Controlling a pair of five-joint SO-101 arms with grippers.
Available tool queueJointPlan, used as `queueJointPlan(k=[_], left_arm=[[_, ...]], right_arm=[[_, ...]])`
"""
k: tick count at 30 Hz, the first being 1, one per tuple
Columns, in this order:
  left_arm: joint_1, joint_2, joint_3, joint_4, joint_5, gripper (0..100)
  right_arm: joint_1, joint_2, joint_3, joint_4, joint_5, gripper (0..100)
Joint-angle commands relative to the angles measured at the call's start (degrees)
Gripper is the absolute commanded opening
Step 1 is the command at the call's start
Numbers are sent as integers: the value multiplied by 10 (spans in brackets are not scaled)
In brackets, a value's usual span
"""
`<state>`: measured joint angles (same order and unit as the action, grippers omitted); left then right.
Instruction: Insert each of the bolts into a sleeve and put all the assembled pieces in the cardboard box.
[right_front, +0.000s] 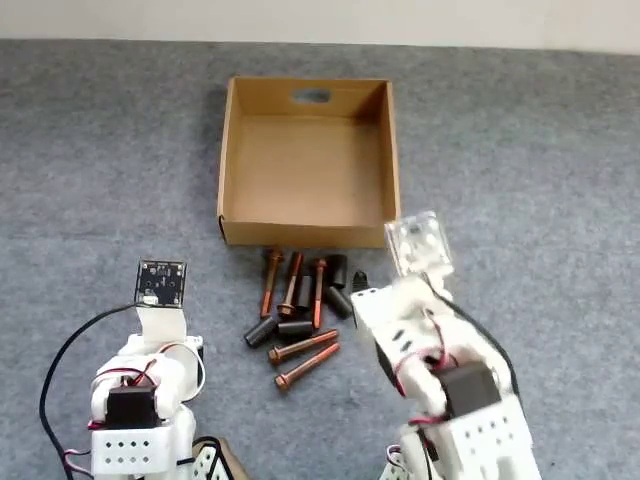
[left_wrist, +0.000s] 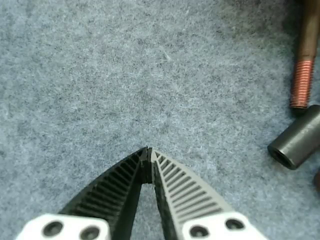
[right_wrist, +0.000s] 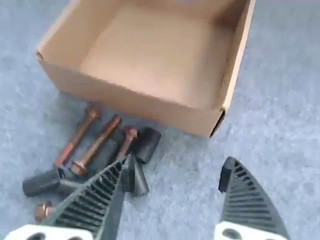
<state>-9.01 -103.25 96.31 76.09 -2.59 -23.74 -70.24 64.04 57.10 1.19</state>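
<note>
The open cardboard box (right_front: 305, 232) stands empty at the back middle of the table; its front wall (right_wrist: 125, 97) faces the right wrist camera. Just in front of it lies a pile of copper bolts (right_front: 303, 346) and black sleeves (right_front: 262, 331), all separate. My right gripper (right_wrist: 177, 172) hangs open above the pile's right edge, near a sleeve (right_wrist: 148, 143), holding nothing. My left gripper (left_wrist: 148, 152) is shut and empty over bare carpet, left of the pile. A bolt's threaded end (left_wrist: 301, 82) and a sleeve (left_wrist: 296, 138) lie off to one side of it.
Grey carpet covers the table. The left arm (right_front: 135, 400) sits at the front left and the right arm (right_front: 440, 370) at the front right. Open carpet lies on both sides of the box and of the pile.
</note>
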Motion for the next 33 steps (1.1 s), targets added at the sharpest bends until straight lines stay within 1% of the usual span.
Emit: queueJointPlan(k=[1,6,8,11,13,15,19,21,25,33], left_arm=[[-4,-7,8,3,4,7],[-4,-7,8,3,4,7],[-4,-7,8,3,4,7],[-4,-7,8,3,4,7],[-4,-7,8,3,4,7],[-4,-7,8,3,4,7],[-4,-7,8,3,4,7],[-4,-7,8,3,4,7],[-4,-7,8,3,4,7],[-4,-7,8,3,4,7]], right_arm=[[4,84,-32,3,9,270],[4,202,-36,-6,9,259],[-2,244,-36,-9,10,217],[-32,293,-36,-9,10,132],[-53,314,-39,-20,17,108],[-66,333,-43,-39,39,111],[-65,368,-57,-73,83,121],[-65,393,-74,-74,105,154],[-65,455,-122,-73,127,245],[-66,598,-222,-74,154,238]])
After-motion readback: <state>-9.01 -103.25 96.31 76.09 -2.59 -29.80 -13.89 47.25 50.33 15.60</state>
